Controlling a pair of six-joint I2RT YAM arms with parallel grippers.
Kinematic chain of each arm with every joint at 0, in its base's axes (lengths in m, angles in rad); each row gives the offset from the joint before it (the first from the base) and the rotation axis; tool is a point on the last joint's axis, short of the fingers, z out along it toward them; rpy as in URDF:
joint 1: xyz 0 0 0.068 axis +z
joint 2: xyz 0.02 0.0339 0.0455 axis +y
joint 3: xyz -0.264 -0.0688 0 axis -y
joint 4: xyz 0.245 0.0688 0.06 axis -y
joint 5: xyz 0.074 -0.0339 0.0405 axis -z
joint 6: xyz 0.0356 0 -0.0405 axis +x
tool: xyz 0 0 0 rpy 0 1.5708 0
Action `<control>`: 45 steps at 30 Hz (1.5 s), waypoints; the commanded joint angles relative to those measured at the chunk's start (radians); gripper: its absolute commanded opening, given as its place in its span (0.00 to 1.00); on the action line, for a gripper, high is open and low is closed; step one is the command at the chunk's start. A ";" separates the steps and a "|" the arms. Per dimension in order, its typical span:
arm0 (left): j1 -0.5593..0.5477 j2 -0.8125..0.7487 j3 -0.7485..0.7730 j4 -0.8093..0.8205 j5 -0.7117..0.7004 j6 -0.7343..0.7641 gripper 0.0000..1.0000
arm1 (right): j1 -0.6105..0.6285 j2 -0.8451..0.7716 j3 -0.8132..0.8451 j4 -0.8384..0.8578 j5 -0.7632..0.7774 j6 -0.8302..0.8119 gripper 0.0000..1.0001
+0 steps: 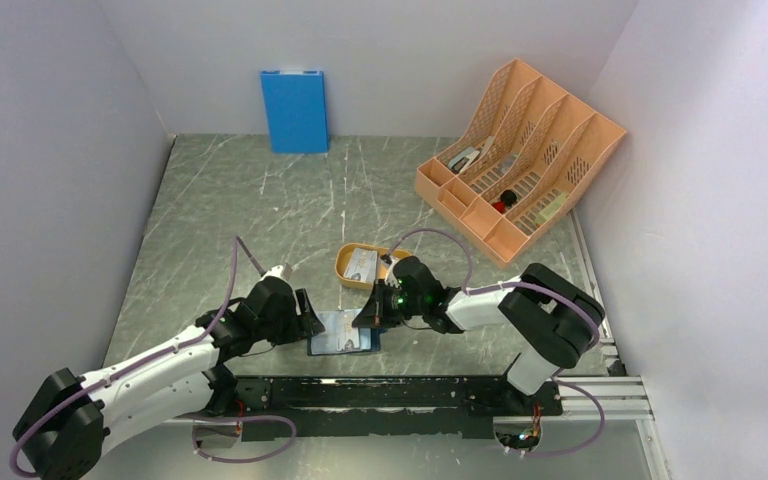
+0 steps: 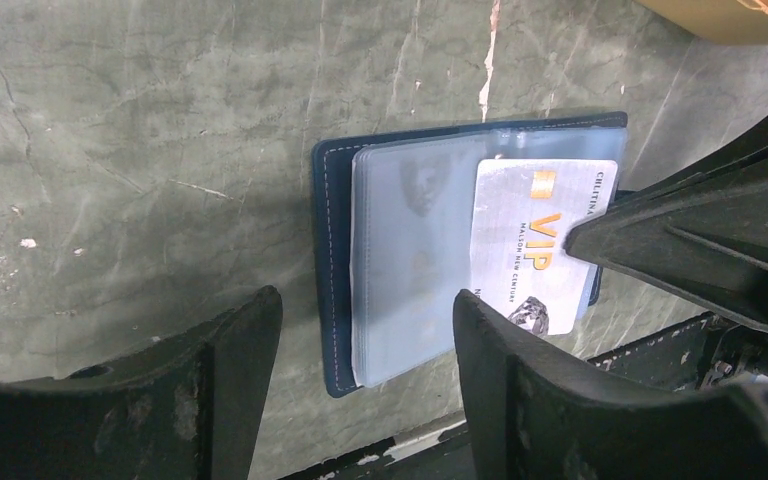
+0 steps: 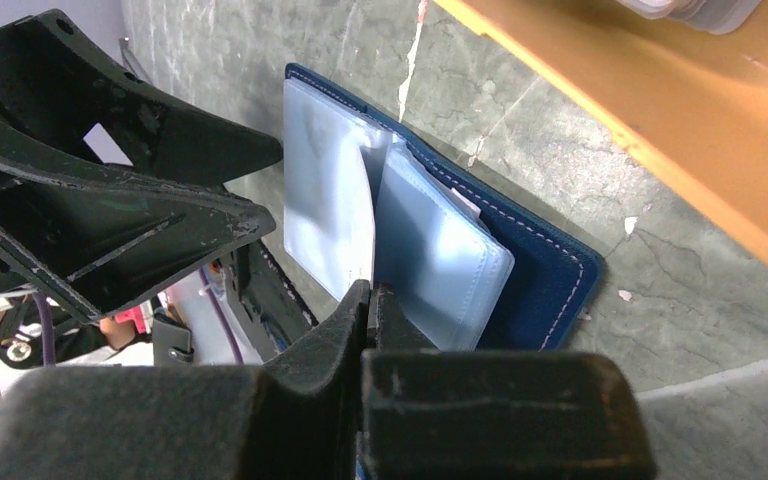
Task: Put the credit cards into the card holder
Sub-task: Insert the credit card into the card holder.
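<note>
The card holder point(image 1: 340, 333) lies open on the table, a navy wallet point(image 2: 332, 250) with pale clear pockets point(image 3: 440, 260) facing up. My right gripper point(image 3: 368, 292) is shut on a silver credit card point(image 2: 535, 250) printed "VIP". It holds the card by its right edge, with the left end over the clear pockets. Whether that end is inside a pocket I cannot tell. My left gripper point(image 2: 365, 330) is open, its fingers point(image 2: 235, 370) straddling the wallet's near left corner without touching it. More credit cards point(image 1: 360, 263) lie in a shallow orange tray point(image 1: 343, 268).
An orange file organizer point(image 1: 520, 150) stands at the back right and a blue flat panel point(image 1: 295, 110) leans on the back wall. The black base rail point(image 1: 400, 392) runs just in front of the wallet. The orange tray's rim point(image 3: 660, 130) is close behind the wallet.
</note>
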 commanded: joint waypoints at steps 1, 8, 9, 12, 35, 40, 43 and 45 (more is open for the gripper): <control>-0.001 0.015 -0.015 -0.004 0.020 0.014 0.68 | -0.006 0.027 0.006 0.032 0.031 -0.014 0.00; -0.001 0.022 -0.020 0.006 0.026 0.013 0.65 | -0.004 0.028 -0.002 0.062 0.038 -0.002 0.00; -0.002 0.023 -0.021 0.007 0.031 0.014 0.64 | -0.004 0.028 -0.006 0.071 0.038 0.004 0.00; -0.002 0.023 -0.025 0.010 0.032 0.013 0.62 | -0.004 0.012 -0.028 0.091 0.067 0.024 0.00; -0.001 0.020 -0.031 0.014 0.035 0.007 0.55 | 0.028 0.056 -0.018 0.148 0.009 0.047 0.00; -0.001 0.015 -0.039 0.013 0.035 0.005 0.54 | 0.029 0.077 -0.020 0.150 -0.003 0.073 0.00; -0.002 0.011 -0.042 0.012 0.037 0.001 0.54 | 0.030 0.086 -0.037 0.182 -0.004 0.104 0.00; -0.002 0.007 -0.042 0.008 0.035 0.000 0.53 | 0.031 0.089 -0.045 0.191 0.011 0.118 0.00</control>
